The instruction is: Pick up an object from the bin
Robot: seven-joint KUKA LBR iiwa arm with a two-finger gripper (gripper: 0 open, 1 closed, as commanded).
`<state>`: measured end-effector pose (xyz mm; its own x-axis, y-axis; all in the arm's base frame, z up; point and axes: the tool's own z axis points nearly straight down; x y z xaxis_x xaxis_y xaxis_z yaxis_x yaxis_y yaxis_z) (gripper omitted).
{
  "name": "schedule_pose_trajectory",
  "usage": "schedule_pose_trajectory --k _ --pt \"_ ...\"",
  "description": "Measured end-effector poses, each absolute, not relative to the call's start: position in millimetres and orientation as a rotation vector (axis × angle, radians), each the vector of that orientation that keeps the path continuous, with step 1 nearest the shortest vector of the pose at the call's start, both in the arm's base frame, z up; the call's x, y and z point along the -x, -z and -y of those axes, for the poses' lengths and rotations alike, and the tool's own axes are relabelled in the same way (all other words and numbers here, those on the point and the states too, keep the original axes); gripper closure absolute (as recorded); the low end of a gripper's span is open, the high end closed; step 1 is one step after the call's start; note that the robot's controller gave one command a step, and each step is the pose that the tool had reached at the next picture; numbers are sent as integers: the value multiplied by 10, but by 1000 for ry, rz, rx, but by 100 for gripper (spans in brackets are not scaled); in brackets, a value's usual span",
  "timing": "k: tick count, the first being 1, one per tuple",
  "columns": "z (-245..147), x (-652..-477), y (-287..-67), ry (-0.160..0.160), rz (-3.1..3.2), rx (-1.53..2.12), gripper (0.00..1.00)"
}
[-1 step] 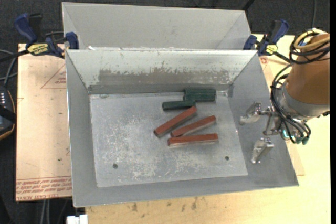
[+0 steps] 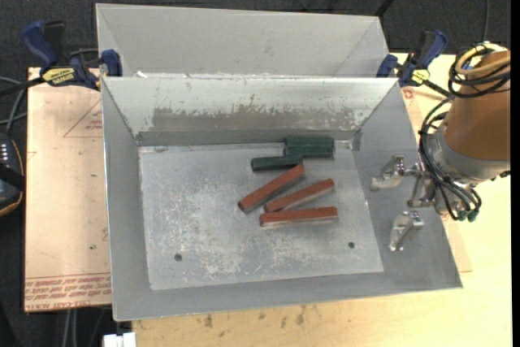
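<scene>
Over the right-hand sloped wall of the grey metal bin [image 2: 122, 175], we see the gripper [image 2: 396, 203] with its two fingers [image 2: 390, 173] spread wide apart and nothing between them. The arm [image 2: 475, 130] enters from the right.

Near the middle of the bin floor, well apart from the gripper, we note five loose things:

1. The lower red-brown bar [image 2: 299, 216] lies almost level and is the one nearest the gripper.
2. The middle red-brown bar [image 2: 302, 194] lies just above it, tilted up to the right.
3. The upper red-brown bar [image 2: 271, 187] lies tilted the same way, to the left of the middle one.
4. The dark green bar [image 2: 270, 164] lies just above the upper red-brown bar.
5. The dark green block [image 2: 309, 148] lies beside the back wall, touching the dark green bar's right end.
</scene>
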<state>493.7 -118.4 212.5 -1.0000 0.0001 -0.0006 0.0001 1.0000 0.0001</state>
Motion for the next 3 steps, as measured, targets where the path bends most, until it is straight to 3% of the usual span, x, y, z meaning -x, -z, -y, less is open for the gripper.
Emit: schedule_pose_trajectory --k 1,2,3 --pt "984 -5297 -1777 4 -3131 115 0" --pt "747 -5158 -1167 -1 -3136 107 0" --pt "746 -5525 -930 -1 -3115 400 0"
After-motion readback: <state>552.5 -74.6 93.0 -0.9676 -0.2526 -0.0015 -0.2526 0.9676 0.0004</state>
